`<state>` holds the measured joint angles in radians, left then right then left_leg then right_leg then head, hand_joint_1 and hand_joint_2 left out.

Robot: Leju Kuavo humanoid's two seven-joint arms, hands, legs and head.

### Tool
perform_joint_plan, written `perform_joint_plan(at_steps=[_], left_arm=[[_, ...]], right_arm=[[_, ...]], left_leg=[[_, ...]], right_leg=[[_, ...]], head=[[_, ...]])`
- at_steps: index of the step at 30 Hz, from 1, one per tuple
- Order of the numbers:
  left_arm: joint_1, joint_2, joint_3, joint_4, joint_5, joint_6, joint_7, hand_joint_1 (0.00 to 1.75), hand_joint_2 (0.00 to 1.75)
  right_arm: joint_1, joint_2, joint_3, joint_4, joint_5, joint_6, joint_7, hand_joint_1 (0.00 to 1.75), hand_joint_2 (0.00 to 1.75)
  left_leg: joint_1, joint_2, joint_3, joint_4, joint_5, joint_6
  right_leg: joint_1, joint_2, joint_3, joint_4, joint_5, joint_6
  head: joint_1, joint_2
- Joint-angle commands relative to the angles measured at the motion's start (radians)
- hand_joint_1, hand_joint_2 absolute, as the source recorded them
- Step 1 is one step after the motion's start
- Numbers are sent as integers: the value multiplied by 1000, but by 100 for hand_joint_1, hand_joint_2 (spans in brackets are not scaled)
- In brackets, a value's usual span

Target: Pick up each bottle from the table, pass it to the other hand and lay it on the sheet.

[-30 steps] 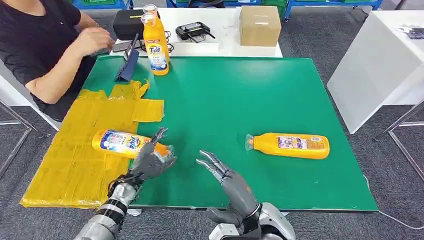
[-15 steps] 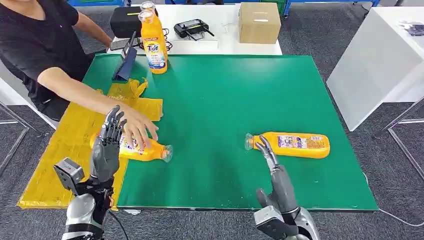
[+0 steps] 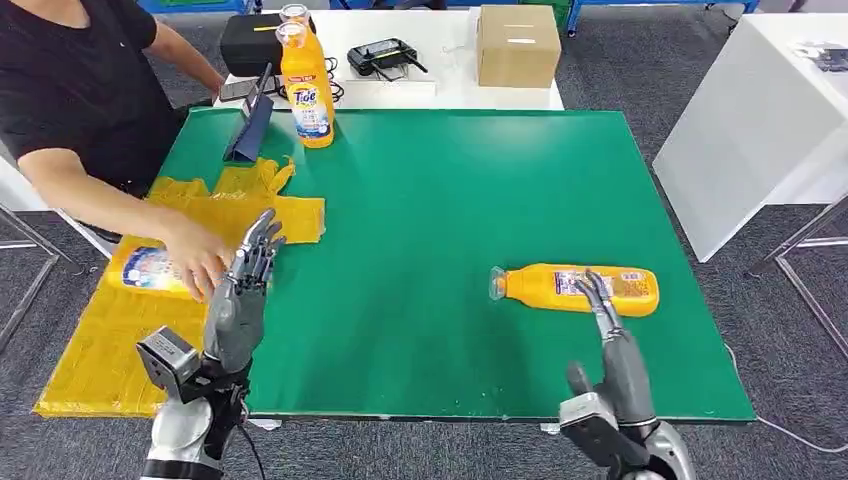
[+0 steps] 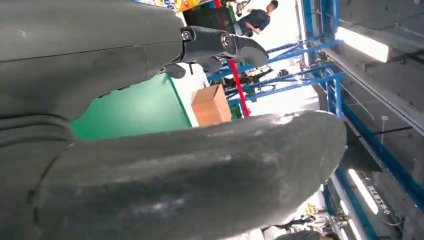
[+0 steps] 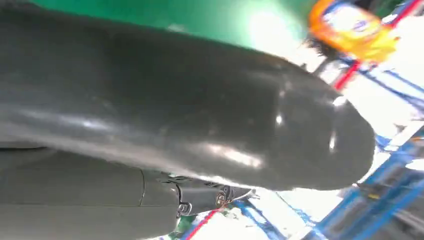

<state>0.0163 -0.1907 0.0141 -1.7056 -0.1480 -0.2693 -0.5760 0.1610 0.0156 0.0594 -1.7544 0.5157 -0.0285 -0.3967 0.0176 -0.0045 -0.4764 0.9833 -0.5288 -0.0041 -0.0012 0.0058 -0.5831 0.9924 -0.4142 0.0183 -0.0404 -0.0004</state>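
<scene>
An orange bottle (image 3: 580, 288) lies on its side on the green table (image 3: 440, 200) at the right, cap pointing left. My right hand (image 3: 612, 340) rises just in front of it, fingers straight and apart, holding nothing. My left hand (image 3: 240, 300) stands upright at the edge of the yellow sheet (image 3: 150, 300), fingers spread and empty. A person's hand (image 3: 200, 262) rests on a second orange bottle (image 3: 150, 268) lying on the sheet at the left. Two more bottles (image 3: 307, 90) stand upright at the far left of the table. A blurred orange bottle (image 5: 352, 30) appears in the right wrist view.
The person in a black shirt (image 3: 70, 90) sits at the table's left side. A dark tablet stand (image 3: 255, 130) is near the standing bottles. On the white table behind are a cardboard box (image 3: 518, 45), a black controller (image 3: 385, 58) and a black case (image 3: 250, 40).
The person slid the bottle on the sheet further left. My right hand moved right, closer to the lying bottle. My left hand moved well up.
</scene>
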Motion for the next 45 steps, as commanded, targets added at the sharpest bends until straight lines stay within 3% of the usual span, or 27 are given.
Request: perform_joint_plan(at_steps=[1, 7, 13, 14, 20, 25, 27, 37, 41, 43, 45], left_arm=[[-21, 18, -19, 41, 4, 4, -4, 0, 0], [-31, 17, -18, 63, 1, 7, -5, 0, 0], [-51, 30, -21, 98, 8, -10, -8, 0, 0], [-58, 31, -21, 108, 11, -14, -9, 0, 0], [-84, 40, -43, 166, 13, -29, -17, 0, 0], [-82, 47, -46, 175, 6, -32, -22, 0, 0], [-82, 52, -53, 179, 11, -43, -28, 0, 0], [-87, 51, -57, 186, 16, -48, -30, 0, 0], [-102, 44, -82, 184, 22, -56, -21, 0, 0], [-142, 8, -126, 172, 24, -24, 39, 0, 0], [-165, 38, -162, 153, 38, 8, 63, 0, 0]], right_arm=[[-36, -44, -134, 40, -16, 38, -7, 0, 0], [-29, -57, -164, 32, -17, 37, -15, 0, 0], [-71, -146, -245, 140, 48, 76, 60, 0, 0], [-81, -164, -244, 161, 58, 96, 68, 0, 175], [-169, -197, -159, 347, 179, 101, 124, 0, 175], [-213, -193, -105, 400, 208, 73, 134, 0, 175], [-214, -233, -76, 412, 199, 89, 133, 0, 175], [-212, -257, -73, 419, 192, 97, 128, 0, 175], [-268, -315, -43, 472, 235, 87, 142, 0, 175], [-343, -419, -65, 543, 206, 136, 111, 0, 175], [-395, -471, -54, 563, 181, 160, 110, 0, 175]], left_leg=[[0, 0, 2, -2, 0, 1], [0, -1, 2, -2, 0, 2], [0, -1, 2, -2, 0, 2], [0, -1, 3, -3, 0, 3], [-1, 1, 4, -3, 0, 2], [0, 3, 4, -3, 0, 2], [0, 4, 4, -3, -1, 2], [0, 1, 2, -2, -1, 2], [0, 2, 3, -2, 0, 2], [-1, 2, 1, -1, -1, 2], [-2, -1, -2, 2, 0, 4]], right_leg=[[0, 0, 2, -2, 0, 0], [0, -2, 2, -2, 0, 0], [0, -1, 1, -2, 0, 1], [0, -2, 3, -3, 1, 1], [0, 1, 3, -4, 1, 0], [0, 2, 3, -4, 1, 0], [0, 3, 2, -3, 2, 0], [0, 0, 1, -2, 0, 0], [0, 1, 1, -2, 1, 0], [-1, 1, 0, -1, 1, 1], [-2, -2, -2, 0, 1, 2]], head=[[0, 0], [0, 0], [0, 0], [0, 0], [0, 0], [0, 0], [-1, 0], [0, 0], [-1, 0], [0, 0], [-1, 0]])
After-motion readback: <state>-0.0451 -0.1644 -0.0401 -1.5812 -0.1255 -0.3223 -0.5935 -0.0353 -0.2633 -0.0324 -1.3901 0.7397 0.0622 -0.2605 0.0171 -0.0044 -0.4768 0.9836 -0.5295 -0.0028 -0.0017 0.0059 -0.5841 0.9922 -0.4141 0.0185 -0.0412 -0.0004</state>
